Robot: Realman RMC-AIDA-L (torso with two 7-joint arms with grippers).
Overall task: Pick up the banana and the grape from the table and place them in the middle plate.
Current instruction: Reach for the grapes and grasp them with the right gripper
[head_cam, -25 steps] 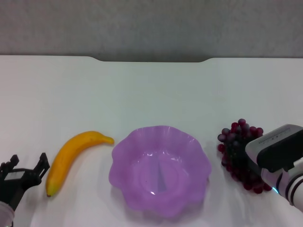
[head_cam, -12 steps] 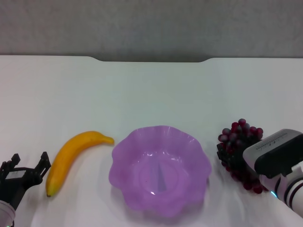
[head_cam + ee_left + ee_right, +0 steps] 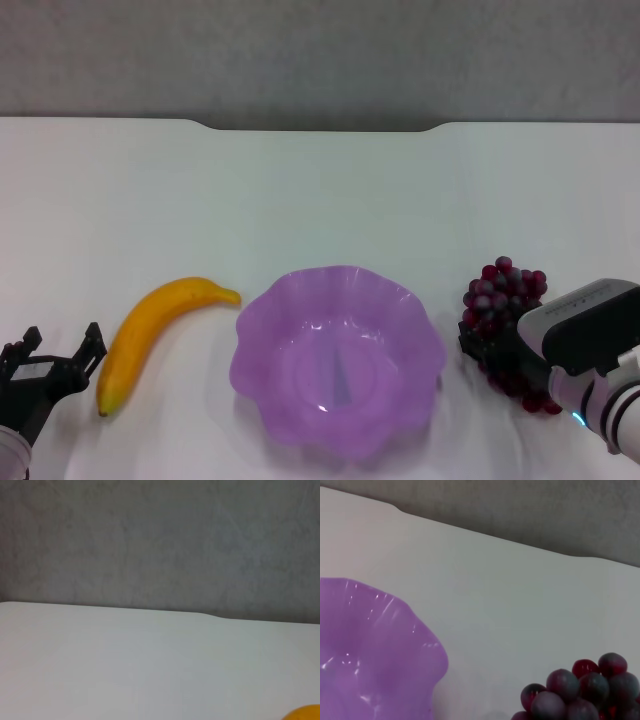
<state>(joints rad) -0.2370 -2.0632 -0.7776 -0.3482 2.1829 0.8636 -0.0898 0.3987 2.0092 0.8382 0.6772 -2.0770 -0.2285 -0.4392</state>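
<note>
Right gripper (image 3: 492, 345): seen in the head view at about 4 o'clock from the purple dish, low over the table; dark fingers are pressed into the near side of the grape bunch, and the jaws are open, though the fingertips are largely hidden among the grapes.
Right arm housing (image 3: 585, 325): a white and grey wrist block is seen just in front of the bunch, toward the 4 o'clock corner of the head view.
Grape bunch (image 3: 505, 300): dark red-purple grapes, some frosted grey, are found at 3 o'clock from the dish, just beside its rim; whether they are touching the table cannot be told. In the right wrist view the bunch (image 3: 580, 690) is seen close up with the dish's rim (image 3: 427, 652) nearby.
Left gripper (image 3: 50, 362): parked at the 8 o'clock corner of the head view, its black fingers spread apart with nothing between them, just beside the banana's dark tip and not touching it.
Banana (image 3: 155, 328): laid on the table at 9 o'clock from the dish, curved, its far end near the rim; only a small orange sliver (image 3: 305, 714) is caught in the left wrist view.
Middle plate (image 3: 290, 410): a translucent purple dish with a scalloped rim, set between the banana and the grapes, nothing held in it.
Table (image 3: 320, 200): white, with a notched far edge at 12 o'clock.
</note>
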